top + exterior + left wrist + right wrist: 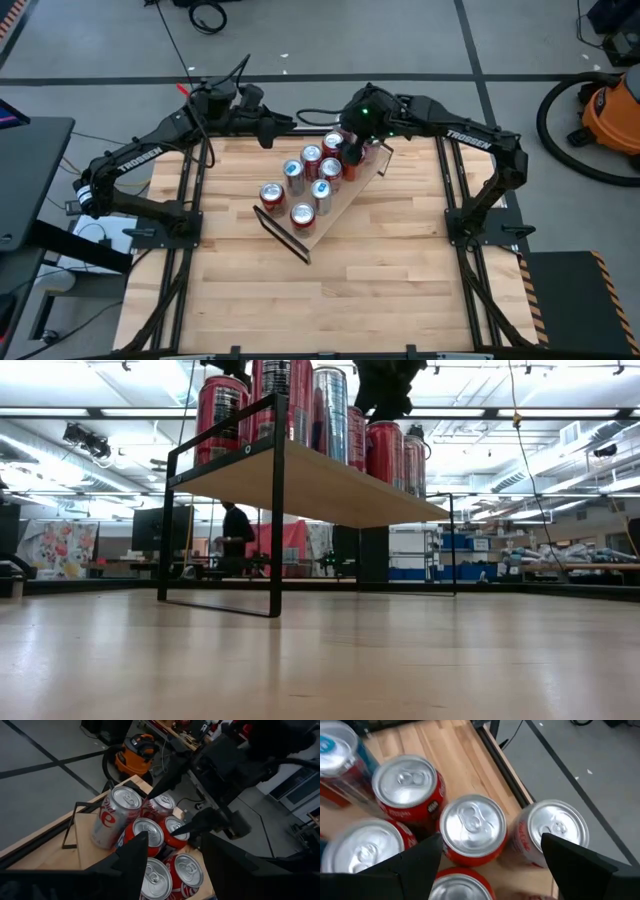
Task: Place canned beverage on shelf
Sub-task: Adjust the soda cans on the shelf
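We see the right hand hanging over the far end of the shelf, fingers spread apart, nothing gripped. Directly beneath and between its fingers stands a red can, upright, long axis vertical, touching its neighbours in the cluster of cans. In our judgement the right hand is the nearer one and any move runs straight up or down. The left hand waits beside the shelf's far end over the desk, fingers partly apart, empty. "TROSSEN" reads on both arms; can labels unreadable.
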You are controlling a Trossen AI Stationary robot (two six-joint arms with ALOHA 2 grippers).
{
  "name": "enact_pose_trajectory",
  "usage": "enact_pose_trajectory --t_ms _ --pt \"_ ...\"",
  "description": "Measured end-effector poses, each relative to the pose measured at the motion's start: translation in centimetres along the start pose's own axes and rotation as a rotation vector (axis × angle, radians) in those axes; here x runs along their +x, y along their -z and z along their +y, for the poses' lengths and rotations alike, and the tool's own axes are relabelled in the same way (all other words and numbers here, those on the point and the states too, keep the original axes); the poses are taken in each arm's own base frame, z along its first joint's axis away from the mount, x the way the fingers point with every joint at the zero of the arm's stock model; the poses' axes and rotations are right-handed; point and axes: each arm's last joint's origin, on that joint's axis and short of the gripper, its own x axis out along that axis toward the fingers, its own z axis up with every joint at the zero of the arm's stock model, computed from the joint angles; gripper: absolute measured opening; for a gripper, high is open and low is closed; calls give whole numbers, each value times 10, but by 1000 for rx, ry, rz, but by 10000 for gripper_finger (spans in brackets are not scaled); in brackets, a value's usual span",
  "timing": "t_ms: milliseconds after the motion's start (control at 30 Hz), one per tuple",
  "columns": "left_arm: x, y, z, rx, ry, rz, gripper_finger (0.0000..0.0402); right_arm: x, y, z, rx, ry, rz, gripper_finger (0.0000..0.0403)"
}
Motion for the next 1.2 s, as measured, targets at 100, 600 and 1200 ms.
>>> enact_pose_trajectory --t_ms 100,600,1200 --pt "0 0 0 0 1 -1 192 0 2 -3 -23 15 22 348" --pt "0 0 0 1 1 -1 192 3 3 -6 -79 70 44 348" --pt "0 0 0 1 0 -1 192 7 5 -10 -110 130 44 348"
